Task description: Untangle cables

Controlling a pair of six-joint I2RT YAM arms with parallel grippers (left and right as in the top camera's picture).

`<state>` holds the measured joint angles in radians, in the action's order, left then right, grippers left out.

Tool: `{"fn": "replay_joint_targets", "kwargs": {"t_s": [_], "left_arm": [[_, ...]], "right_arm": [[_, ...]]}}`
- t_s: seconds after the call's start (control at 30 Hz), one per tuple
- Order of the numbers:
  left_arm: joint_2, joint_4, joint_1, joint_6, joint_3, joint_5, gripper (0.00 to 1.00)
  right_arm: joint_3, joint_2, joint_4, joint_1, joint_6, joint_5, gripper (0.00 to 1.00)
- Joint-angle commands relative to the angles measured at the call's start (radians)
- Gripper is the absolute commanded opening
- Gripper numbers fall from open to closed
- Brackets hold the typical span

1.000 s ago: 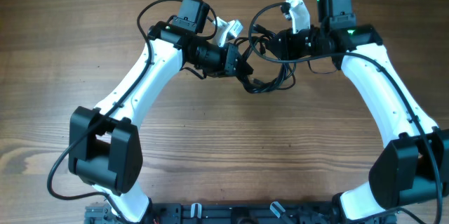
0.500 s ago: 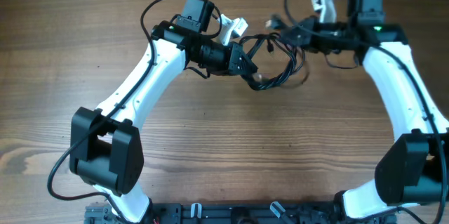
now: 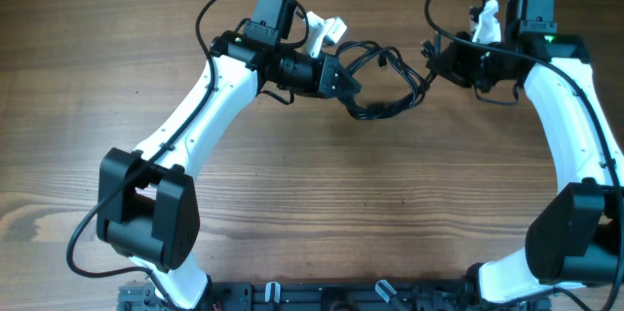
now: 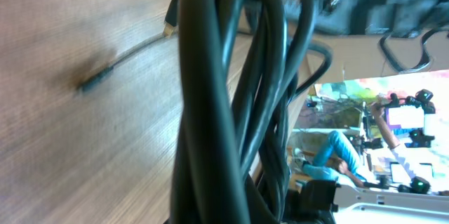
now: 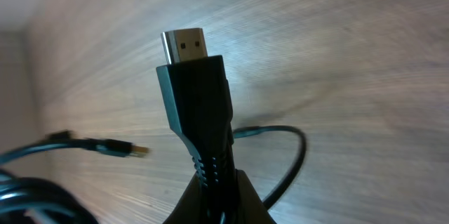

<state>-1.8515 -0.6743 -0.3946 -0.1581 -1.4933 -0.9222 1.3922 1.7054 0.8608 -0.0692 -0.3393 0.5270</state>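
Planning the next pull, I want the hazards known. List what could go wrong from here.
The right hand grips only the plug, so a hard pull may slip it free or strain it. The left hand clamps the looped cables together, so pulling may tighten the loops instead of freeing one.

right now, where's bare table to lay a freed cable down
Widest bare wood: the table middle, bordered by the left arm, the right arm and the cables. Bare too: the strip outside the left arm. Crowded: the far side, where left gripper and right gripper both grip the cables.
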Motion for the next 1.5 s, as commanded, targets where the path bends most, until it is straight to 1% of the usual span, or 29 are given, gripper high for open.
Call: {"fn": "replay_joint_targets", "kwargs": {"t_s": [0.0, 0.03, 0.1, 0.17, 0.33, 0.47, 0.5, 0.53, 0.63, 0.7, 0.73, 0.77, 0.8, 0.83, 0.87, 0.9, 0.93, 0.97, 1.0, 1.03, 1.1, 1.17, 1.23, 1.3, 1.37, 1.47], "left_arm": [[0.017, 0.091, 0.017, 0.015, -0.003, -0.050, 0.04], [0.017, 0.111, 0.023, 0.005, -0.003, -0.050, 0.04], [0.017, 0.172, 0.041, -0.059, -0.003, -0.050, 0.04], [0.017, 0.240, 0.053, -0.117, -0.003, -0.055, 0.04], [0.017, 0.453, 0.058, -0.268, -0.003, -0.058, 0.04], [0.017, 0.722, 0.058, -0.444, -0.003, -0.058, 0.04], [0.017, 0.831, 0.058, -0.510, -0.003, -0.058, 0.04], [0.017, 0.923, 0.058, -0.568, -0.003, -0.057, 0.04], [0.017, 1.125, 0.060, -0.712, -0.003, -0.057, 0.04], [0.017, 1.215, 0.069, -0.798, -0.003, -0.056, 0.04], [0.017, 1.272, 0.081, -0.882, -0.003, -0.056, 0.04], [0.017, 1.290, 0.087, -0.916, -0.003, -0.057, 0.04], [0.017, 1.305, 0.096, -0.976, -0.003, -0.057, 0.04], [0.017, 1.304, 0.101, -1.009, -0.003, -0.057, 0.04], [0.017, 1.303, 0.105, -1.038, -0.003, -0.058, 0.04], [0.017, 1.303, 0.106, -1.052, -0.003, -0.063, 0.04], [0.017, 1.302, 0.106, -1.054, -0.003, -0.075, 0.04], [0.017, 1.299, 0.106, -1.052, -0.003, -0.093, 0.04], [0.017, 1.298, 0.106, -1.036, -0.003, -0.137, 0.04], [0.017, 1.281, 0.106, -0.996, -0.003, -0.180, 0.04], [0.017, 1.221, 0.106, -0.916, -0.003, -0.256, 0.04], [0.017, 1.081, 0.106, -0.800, -0.003, -0.333, 0.04], [0.017, 0.921, 0.106, -0.666, -0.003, -0.364, 0.04], [0.017, 0.702, 0.106, -0.486, -0.003, -0.358, 0.04], [0.017, 0.493, 0.106, -0.336, -0.003, -0.290, 0.04], [0.017, 0.319, 0.105, -0.262, -0.003, -0.146, 0.04]], "right_arm": [[0.021, -0.007, 0.074, -0.013, -0.027, -0.229, 0.04], [0.021, -0.007, 0.104, -0.013, -0.055, -0.290, 0.04], [0.021, -0.007, 0.144, -0.013, -0.055, -0.321, 0.04], [0.021, -0.007, 0.177, -0.012, -0.051, -0.307, 0.04], [0.021, -0.007, 0.247, -0.003, 0.039, -0.185, 0.04], [0.021, -0.007, 0.279, 0.013, 0.082, -0.116, 0.04], [0.021, -0.007, 0.282, 0.019, 0.081, -0.106, 0.04], [0.021, -0.007, 0.281, 0.021, 0.081, -0.088, 0.04], [0.021, -0.007, 0.249, 0.024, 0.089, 0.014, 0.05], [0.021, -0.007, 0.218, 0.024, 0.129, 0.093, 0.05], [0.021, -0.007, 0.186, 0.024, 0.134, 0.142, 0.05], [0.021, -0.007, 0.171, 0.024, 0.133, 0.156, 0.05], [0.022, -0.008, 0.138, 0.024, 0.129, 0.181, 0.09], [0.022, -0.008, 0.114, 0.024, 0.129, 0.205, 0.14], [0.022, -0.008, 0.081, 0.024, 0.129, 0.239, 0.24], [0.022, -0.008, 0.056, 0.024, 0.129, 0.259, 0.38], [0.022, -0.008, 0.035, 0.024, 0.127, 0.261, 0.61], [0.024, -0.008, 0.011, 0.024, 0.127, 0.257, 0.75], [0.026, -0.008, -0.011, 0.021, 0.126, 0.233, 0.84], [0.031, -0.008, -0.025, 0.016, 0.127, 0.198, 0.86], [0.045, -0.008, -0.035, 0.005, 0.126, 0.132, 0.87], [0.075, -0.008, -0.034, -0.016, 0.127, 0.041, 0.87], [0.107, -0.008, -0.033, -0.035, 0.129, 0.004, 0.88], [0.148, -0.011, -0.031, -0.050, 0.158, 0.004, 0.88], [0.182, -0.021, -0.030, -0.053, 0.171, -0.002, 0.88], [0.209, -0.037, -0.027, -0.042, 0.213, 0.039, 0.88]]}}
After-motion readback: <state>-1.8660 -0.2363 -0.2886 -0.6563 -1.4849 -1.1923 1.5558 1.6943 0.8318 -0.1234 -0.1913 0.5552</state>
